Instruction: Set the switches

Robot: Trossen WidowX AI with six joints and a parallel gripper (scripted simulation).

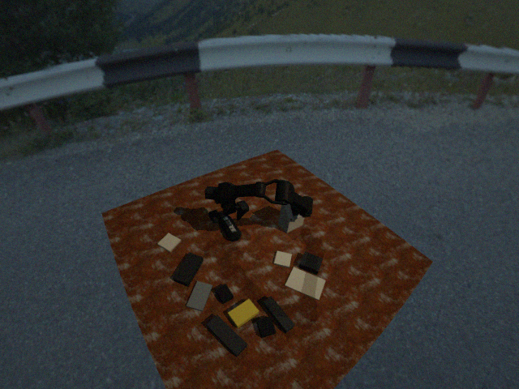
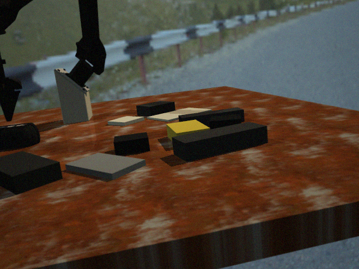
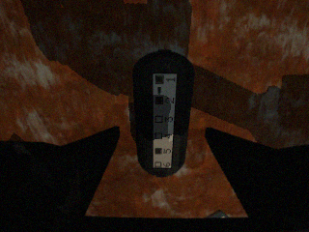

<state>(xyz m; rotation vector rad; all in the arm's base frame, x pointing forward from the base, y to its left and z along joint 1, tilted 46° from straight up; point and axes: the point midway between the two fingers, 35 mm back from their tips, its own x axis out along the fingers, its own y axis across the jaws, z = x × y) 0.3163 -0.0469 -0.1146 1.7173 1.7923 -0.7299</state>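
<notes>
Our pincer [image 3: 161, 213] hangs spread wide and empty above the unit [image 3: 163, 126], which lies label-up [image 3: 163, 121] toward the counter's [image 2: 202, 185] far corner. We judge reading possible; righting it and setting switches remain.

The single black arm [image 1: 255, 190] is seen folded over itself in the top view, the upper link running level from the base joint and the forearm bent back and down toward the wrist. The gripper [image 3: 161, 181] is pointed straight downward, and its jaws are spread wide, with nothing held between them. In the wrist view the two dark fingers are seen at either lower corner, well apart. In the exterior view one tapered fingertip [image 2: 8, 107] is shown hanging point-down.
</notes>
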